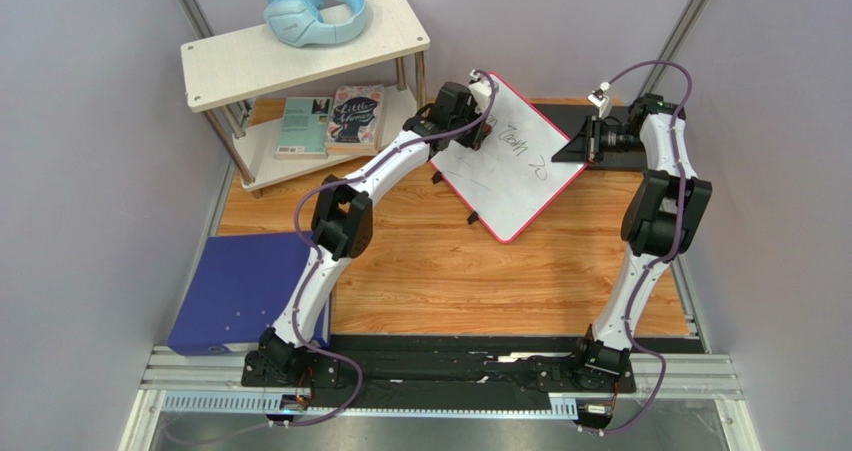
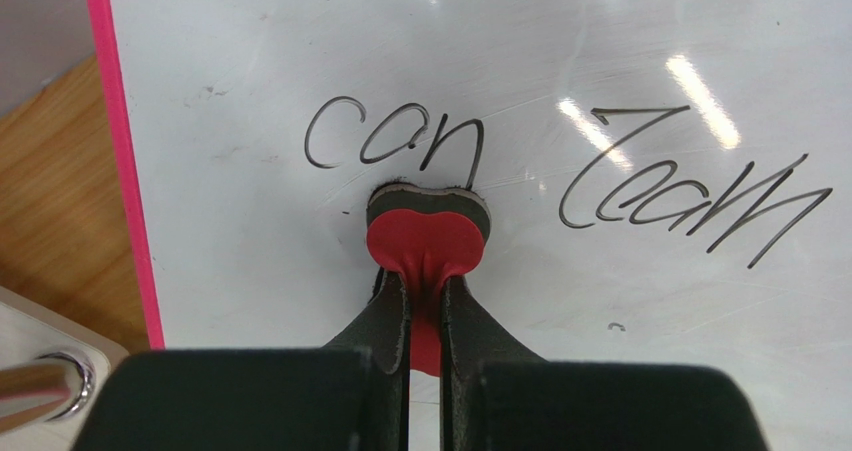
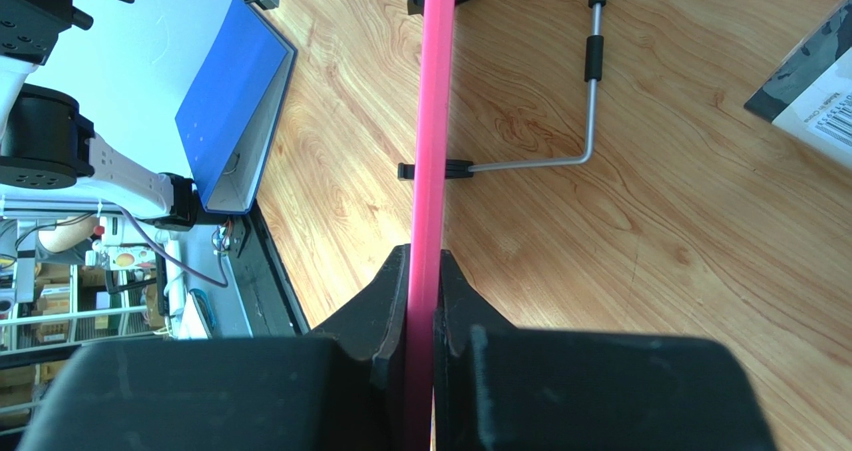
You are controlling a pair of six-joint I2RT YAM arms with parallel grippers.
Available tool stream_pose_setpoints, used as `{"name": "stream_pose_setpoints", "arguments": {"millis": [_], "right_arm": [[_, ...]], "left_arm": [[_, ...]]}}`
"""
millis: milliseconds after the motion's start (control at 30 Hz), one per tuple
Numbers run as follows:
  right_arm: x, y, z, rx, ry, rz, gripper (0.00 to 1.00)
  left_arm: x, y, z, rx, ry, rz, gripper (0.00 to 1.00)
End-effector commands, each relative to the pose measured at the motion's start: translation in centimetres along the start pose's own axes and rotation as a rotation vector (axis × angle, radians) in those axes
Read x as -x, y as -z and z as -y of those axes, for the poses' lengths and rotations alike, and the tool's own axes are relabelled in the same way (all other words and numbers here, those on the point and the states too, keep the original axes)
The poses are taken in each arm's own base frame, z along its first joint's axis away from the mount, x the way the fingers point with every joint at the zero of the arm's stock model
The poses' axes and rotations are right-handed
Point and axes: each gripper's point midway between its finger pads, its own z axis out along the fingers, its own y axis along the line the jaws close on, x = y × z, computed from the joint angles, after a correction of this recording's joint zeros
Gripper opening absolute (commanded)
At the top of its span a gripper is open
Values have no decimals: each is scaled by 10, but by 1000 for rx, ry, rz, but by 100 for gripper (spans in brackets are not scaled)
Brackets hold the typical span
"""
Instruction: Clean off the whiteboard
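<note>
Left fingers (image 2: 385, 321) around partly hidden eraser (image 2: 425, 233)

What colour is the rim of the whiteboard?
Bright pink; the rim shows best in the right wrist view.

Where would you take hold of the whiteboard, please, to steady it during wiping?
Grip the whiteboard by its pink rim, edge-on from its right side: it is a thin flat sheet, so only the rim fits a gripper. The right gripper is shut on it there, clear of the writing.
</note>
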Motion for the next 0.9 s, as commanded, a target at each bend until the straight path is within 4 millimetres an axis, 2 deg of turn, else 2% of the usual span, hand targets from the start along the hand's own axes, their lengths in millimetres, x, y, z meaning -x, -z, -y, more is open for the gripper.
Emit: {"name": "stream_pose_setpoints", "arguments": {"millis": [0, 167, 367, 533, 733, 867], "right_arm": [[-25, -26, 5, -2, 124, -132, 0], [-26, -26, 5, -2, 124, -133, 0], [-26, -26, 3, 2, 127, -131, 0], [-26, -26, 3, 5, 130, -133, 0], [-28, -27, 3, 13, 122, -134, 0], [-28, -26, 2, 12, 126, -135, 0]], "left_arm": [[-67, -4, -7, 41, 171, -189, 0], [-92, 16, -44, 171, 349, -242, 0], [-114, 26, -66, 262, 537, -265, 0], [-123, 30, -92, 322, 699, -227, 0], [-118, 24, -97, 291, 761, -194, 0], [-109, 15, -87, 214, 802, -177, 0]]}}
